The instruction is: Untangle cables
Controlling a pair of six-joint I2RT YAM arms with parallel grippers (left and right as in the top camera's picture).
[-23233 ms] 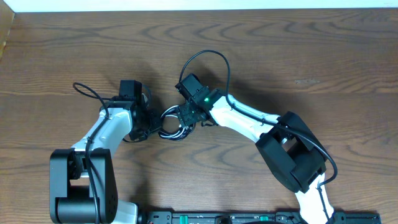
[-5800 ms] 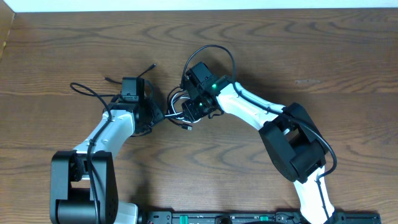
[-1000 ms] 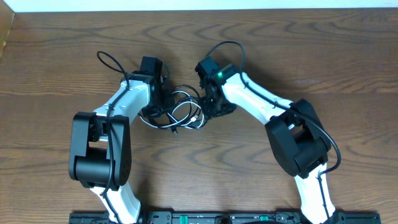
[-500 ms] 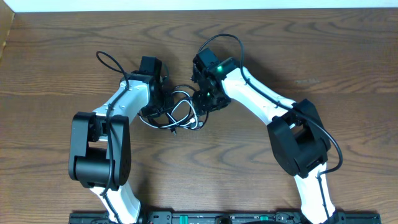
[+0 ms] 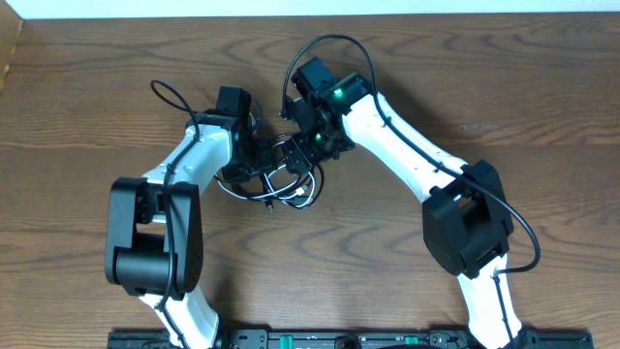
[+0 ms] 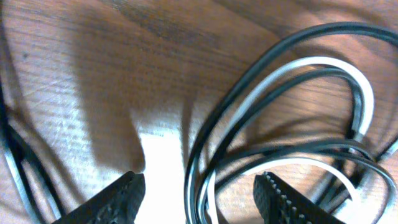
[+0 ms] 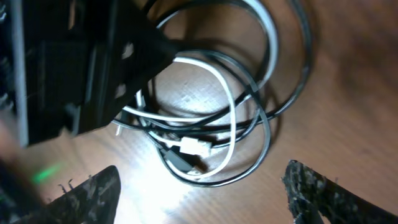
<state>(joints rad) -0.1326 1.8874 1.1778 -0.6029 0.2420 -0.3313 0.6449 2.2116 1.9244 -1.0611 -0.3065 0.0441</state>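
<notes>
Open brown wooden counter [image 5: 504, 78] surrounded the tangled thin black and white cables [image 7: 194, 147]. The left fingers [image 6: 118, 198] gaped astride its loops, and the right fingers [image 7: 87, 194] gaped empty above, hemming it in.

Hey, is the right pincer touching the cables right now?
Apart. The right wrist view shows the right pincer open, with a clear gap between each fingertip and the cables.

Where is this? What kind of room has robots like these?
Probably a robot lab or workshop bench, though only the tabletop shows. A left arm and a right arm, white and black, are mounted at a plain wooden table, reaching over a tangle of thin cables.
</notes>
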